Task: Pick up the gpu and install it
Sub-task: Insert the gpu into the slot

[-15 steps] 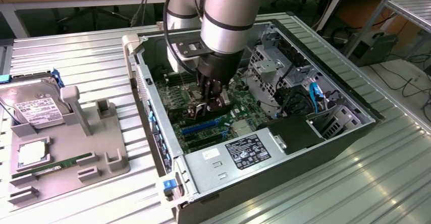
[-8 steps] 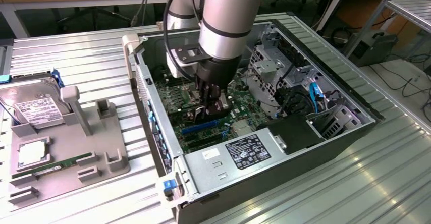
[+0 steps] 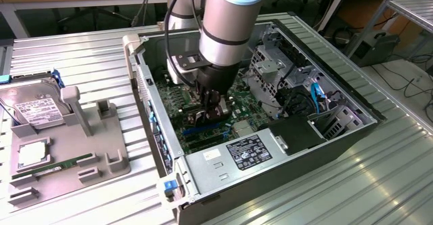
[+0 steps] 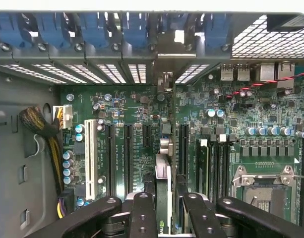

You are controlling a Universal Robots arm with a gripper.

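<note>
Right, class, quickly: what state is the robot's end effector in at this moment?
End effector: closed on the gpu, holding it edge-on over the motherboard slots inside the computer case.

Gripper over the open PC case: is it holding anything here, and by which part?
The gripper holds the gpu edge-on, its fingers clamped on the card's two flat faces at its upper edge, above the motherboard slots.

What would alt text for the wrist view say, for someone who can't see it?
Seen edge-on, the gpu stands clamped in the robot's hand, over the green motherboard inside an open computer case. Black expansion slots, a white slot and an empty processor socket lie around it.
</note>
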